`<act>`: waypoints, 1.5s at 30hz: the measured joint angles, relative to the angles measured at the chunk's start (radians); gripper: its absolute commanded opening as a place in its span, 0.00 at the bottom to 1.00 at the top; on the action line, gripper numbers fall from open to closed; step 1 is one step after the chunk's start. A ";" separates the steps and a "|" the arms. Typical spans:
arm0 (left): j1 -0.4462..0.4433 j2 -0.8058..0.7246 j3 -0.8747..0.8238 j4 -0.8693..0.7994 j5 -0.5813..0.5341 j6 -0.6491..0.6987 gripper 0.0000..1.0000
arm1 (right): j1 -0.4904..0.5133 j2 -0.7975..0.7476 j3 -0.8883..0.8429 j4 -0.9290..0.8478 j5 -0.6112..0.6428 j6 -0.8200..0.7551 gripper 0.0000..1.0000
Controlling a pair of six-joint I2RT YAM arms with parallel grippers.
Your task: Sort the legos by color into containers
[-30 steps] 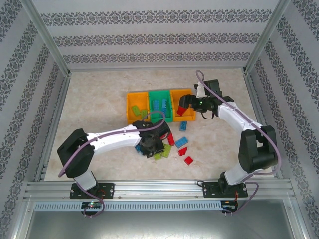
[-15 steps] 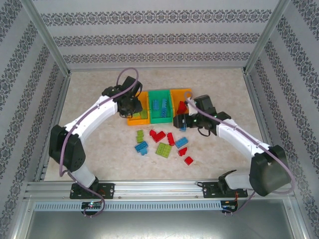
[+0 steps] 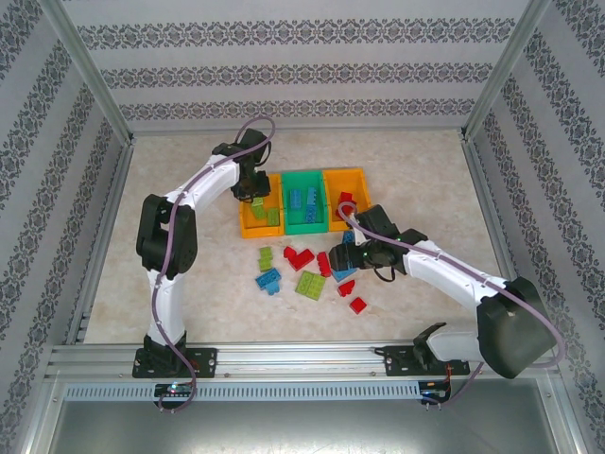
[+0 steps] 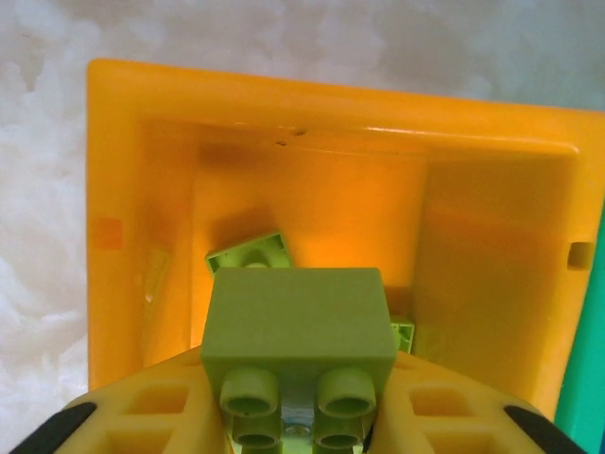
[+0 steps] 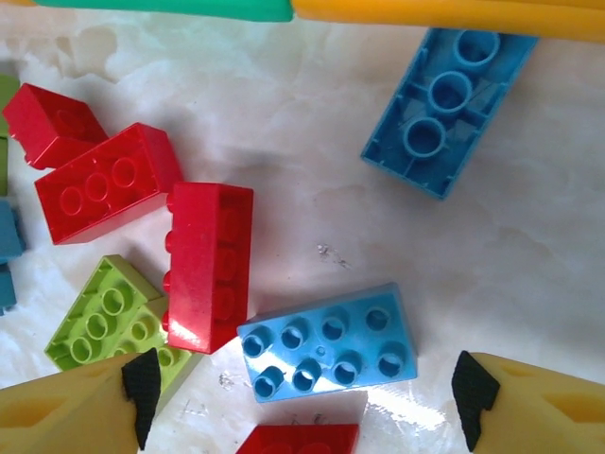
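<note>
Bricks of studded plastic (image 3: pixel 309 284) in red, blue and light green lie scattered on the pale marbled table (image 3: pixel 189 199), just in front of three joined open bins. The left gripper (image 3: pixel 252 196) hangs over the left orange plastic bin (image 4: pixel 113 236), its jaws pinching a light green rectangular brick (image 4: pixel 298 322) with the studs toward the wrist. Another green brick (image 4: pixel 250 253) lies in that bin below. Blue bricks (image 3: pixel 302 199) sit in the green middle bin (image 3: pixel 304 173). The right orange bin (image 3: pixel 345 171) holds what look like red ones (image 3: pixel 346 200), though they are small in the top view. The right gripper (image 5: pixel 304 395) is low over the scatter, jaws spread wide and holding nothing. A blue eight-stud brick (image 5: pixel 326 342) lies on the table between its fingers, with a red brick (image 5: pixel 210 265) just beside it.
</note>
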 measured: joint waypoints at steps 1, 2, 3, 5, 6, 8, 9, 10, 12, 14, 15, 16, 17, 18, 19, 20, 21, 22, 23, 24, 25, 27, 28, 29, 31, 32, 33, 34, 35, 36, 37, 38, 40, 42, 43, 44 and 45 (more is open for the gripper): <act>0.000 0.000 0.002 0.000 0.003 0.003 0.44 | 0.006 0.005 0.000 -0.001 0.000 -0.013 0.89; 0.000 0.000 0.005 0.000 0.007 0.008 0.51 | 0.013 0.013 0.001 -0.005 0.000 -0.026 0.89; 0.000 0.000 0.008 0.001 0.010 0.014 0.58 | 0.019 0.023 0.003 -0.010 0.000 -0.041 0.90; 0.000 0.000 0.012 0.001 0.019 0.015 0.66 | 0.021 0.046 0.017 -0.030 0.002 -0.062 0.91; 0.000 -0.001 0.013 0.003 0.029 0.014 0.70 | 0.021 0.061 0.030 -0.044 0.013 -0.068 0.91; 0.000 -0.006 0.013 0.012 0.047 0.013 0.79 | 0.015 0.092 0.063 -0.067 0.036 -0.069 0.89; 0.000 -0.015 0.006 0.022 0.057 0.011 0.83 | 0.005 0.112 0.081 -0.071 0.042 -0.062 0.88; 0.000 -0.027 -0.003 0.034 0.062 0.008 0.85 | -0.007 0.129 0.096 -0.070 0.047 -0.050 0.86; 0.000 -0.066 -0.036 0.064 0.073 0.007 0.90 | -0.036 0.163 0.115 -0.058 0.050 -0.018 0.83; 0.001 -0.113 -0.076 0.094 0.081 0.004 0.91 | -0.051 0.191 0.124 -0.048 0.055 0.016 0.82; 0.001 -0.134 -0.090 0.102 0.084 0.004 0.92 | -0.055 0.205 0.131 -0.044 0.058 0.032 0.81; 0.001 -0.156 -0.103 0.111 0.085 0.004 0.93 | -0.054 0.227 0.144 -0.045 0.064 0.046 0.81; 0.001 -0.177 -0.116 0.122 0.085 0.004 0.94 | -0.054 0.250 0.161 -0.043 0.071 0.059 0.80; 0.001 -0.192 -0.127 0.132 0.087 0.005 0.94 | -0.053 0.273 0.179 -0.043 0.078 0.069 0.80; 0.001 -0.206 -0.140 0.141 0.088 0.005 0.95 | -0.054 0.299 0.201 -0.043 0.084 0.080 0.79; 0.001 -0.221 -0.156 0.153 0.089 0.005 0.95 | -0.054 0.325 0.225 -0.043 0.089 0.085 0.78; 0.001 -0.234 -0.173 0.164 0.089 0.005 0.95 | -0.054 0.344 0.244 -0.043 0.093 0.091 0.76; 0.001 -0.248 -0.194 0.175 0.089 0.005 0.95 | -0.054 0.367 0.267 -0.042 0.098 0.095 0.72; 0.001 -0.262 -0.216 0.185 0.089 0.005 0.95 | -0.054 0.388 0.288 -0.043 0.106 0.100 0.66; 0.001 -0.274 -0.234 0.191 0.090 0.005 0.96 | -0.054 0.407 0.307 -0.043 0.113 0.101 0.62; 0.001 -0.283 -0.249 0.196 0.092 0.005 0.97 | -0.054 0.421 0.320 -0.043 0.119 0.108 0.58; 0.001 -0.306 -0.282 0.208 0.093 0.007 0.99 | -0.056 0.450 0.342 -0.048 0.133 0.109 0.47; 0.001 -0.315 -0.295 0.213 0.093 0.007 0.99 | -0.060 0.459 0.346 -0.050 0.133 0.114 0.43; 0.001 -0.328 -0.310 0.220 0.095 0.008 0.99 | -0.063 0.464 0.353 -0.055 0.129 0.115 0.39; 0.001 -0.352 -0.335 0.235 0.096 0.008 1.00 | -0.068 0.465 0.357 -0.051 0.132 0.116 0.36; 0.001 -0.367 -0.352 0.248 0.096 0.008 1.00 | -0.070 0.468 0.356 -0.053 0.132 0.117 0.35; 0.001 -0.385 -0.370 0.258 0.095 0.008 1.00 | -0.076 0.468 0.354 -0.051 0.131 0.117 0.32; 0.001 -0.401 -0.385 0.268 0.095 0.008 1.00 | -0.076 0.468 0.352 -0.051 0.133 0.117 0.30; 0.001 -0.418 -0.402 0.276 0.095 0.008 1.00 | -0.081 0.466 0.349 -0.050 0.131 0.121 0.27; 0.001 -0.434 -0.417 0.285 0.094 0.008 1.00 | -0.082 0.462 0.346 -0.048 0.131 0.124 0.27; 0.001 -0.446 -0.427 0.290 0.093 0.008 1.00 | -0.082 0.458 0.342 -0.048 0.131 0.127 0.27; 0.001 -0.457 -0.435 0.294 0.091 0.008 1.00 | -0.082 0.452 0.335 -0.048 0.132 0.129 0.27; 0.001 -0.468 -0.439 0.297 0.087 0.011 1.00 | -0.082 0.439 0.322 -0.052 0.132 0.130 0.31; 0.001 -0.470 -0.439 0.303 0.082 0.012 1.00 | -0.082 0.421 0.303 -0.058 0.131 0.134 0.33; 0.001 -0.470 -0.441 0.304 0.081 0.012 1.00 | -0.081 0.414 0.295 -0.063 0.131 0.133 0.33; 0.001 -0.470 -0.444 0.307 0.080 0.012 1.00 | -0.081 0.403 0.286 -0.073 0.131 0.134 0.34; 0.001 -0.470 -0.449 0.309 0.080 0.012 1.00 | -0.081 0.393 0.278 -0.080 0.131 0.134 0.35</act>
